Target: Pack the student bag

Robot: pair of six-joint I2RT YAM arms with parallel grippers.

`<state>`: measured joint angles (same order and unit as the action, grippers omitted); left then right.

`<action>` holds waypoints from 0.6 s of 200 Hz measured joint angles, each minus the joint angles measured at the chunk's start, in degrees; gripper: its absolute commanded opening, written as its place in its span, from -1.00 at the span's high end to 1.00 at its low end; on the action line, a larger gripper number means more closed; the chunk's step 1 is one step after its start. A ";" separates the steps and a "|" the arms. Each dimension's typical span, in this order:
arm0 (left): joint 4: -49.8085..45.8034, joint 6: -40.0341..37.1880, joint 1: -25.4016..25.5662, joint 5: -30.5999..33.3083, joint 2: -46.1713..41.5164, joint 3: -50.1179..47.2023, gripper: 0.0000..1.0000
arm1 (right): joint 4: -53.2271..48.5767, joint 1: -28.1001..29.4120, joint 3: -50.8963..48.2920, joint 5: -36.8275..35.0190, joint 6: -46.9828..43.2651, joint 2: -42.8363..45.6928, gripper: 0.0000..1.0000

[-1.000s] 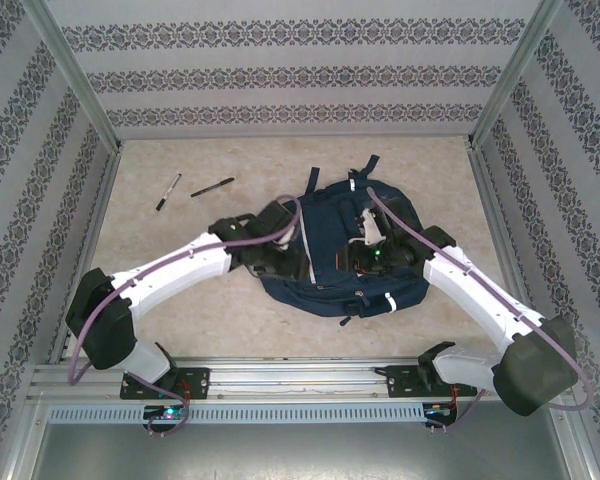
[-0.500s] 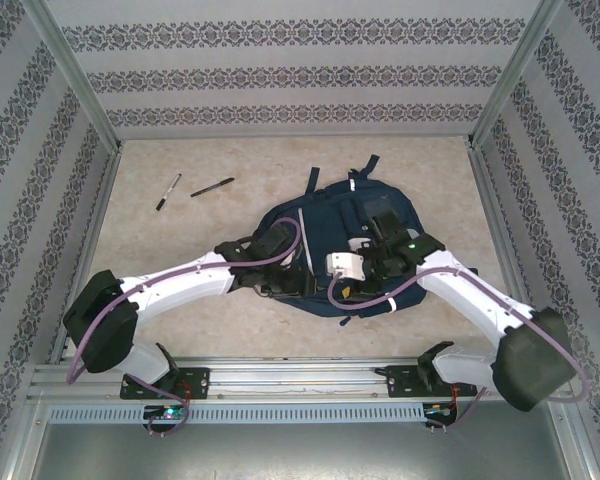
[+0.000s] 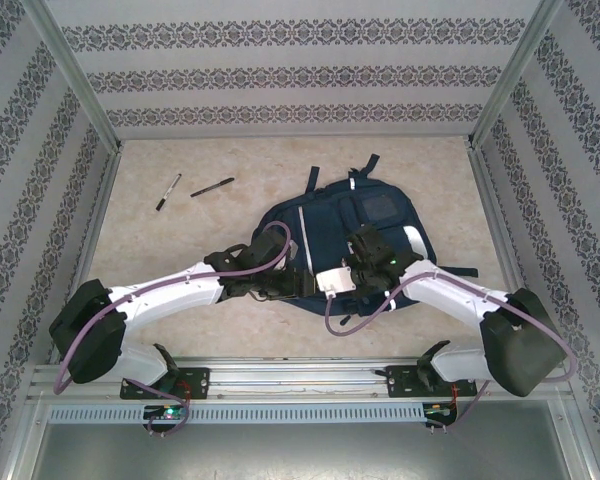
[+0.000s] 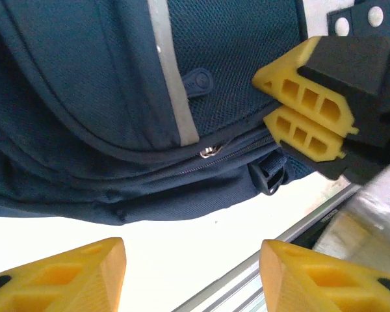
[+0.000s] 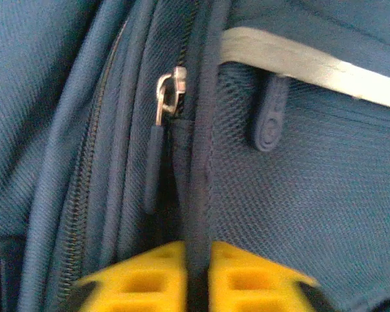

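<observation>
The navy student bag (image 3: 365, 225) lies flat in the middle of the table, its grey stripe (image 4: 172, 84) and a zipper slider (image 5: 171, 88) seen close up. My right gripper (image 5: 198, 276) is shut on a dark piped seam of the bag just beside that zipper, in the bag's near half (image 3: 320, 282). In the left wrist view its yellow fingers (image 4: 305, 117) are pressed together on the fabric. My left gripper (image 4: 192, 266) hangs open just left of it (image 3: 294, 285), over bare table at the bag's near edge, holding nothing.
Two black pens (image 3: 168, 191) (image 3: 212, 186) lie on the table at the far left. A black strap buckle (image 4: 268, 177) sticks out from the bag's edge. The aluminium rail (image 4: 292, 227) runs close along the near side.
My right gripper shifted a little over the bag and shut on the seam. The left arm drew in lower beside it, still open.
</observation>
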<state>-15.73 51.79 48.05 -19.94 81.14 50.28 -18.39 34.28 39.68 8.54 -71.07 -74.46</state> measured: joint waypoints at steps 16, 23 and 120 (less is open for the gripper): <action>1.68 1.01 0.00 -0.63 0.09 -0.09 -0.14 | 1.84 -0.76 0.00 1.77 3.87 2.73 1.00; 2.49 1.40 0.00 -0.68 0.13 -0.09 -0.15 | 2.60 -1.62 0.00 3.65 6.73 4.11 1.00; 4.26 9.11 -0.02 6.49 0.85 0.96 -0.16 | 11.41 -2.23 -0.81 17.31 31.01 3.78 1.00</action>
<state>-11.46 60.90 48.03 -13.45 82.00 51.24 -6.98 32.05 38.87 25.85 -40.05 -70.67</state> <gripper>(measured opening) 0.571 0.041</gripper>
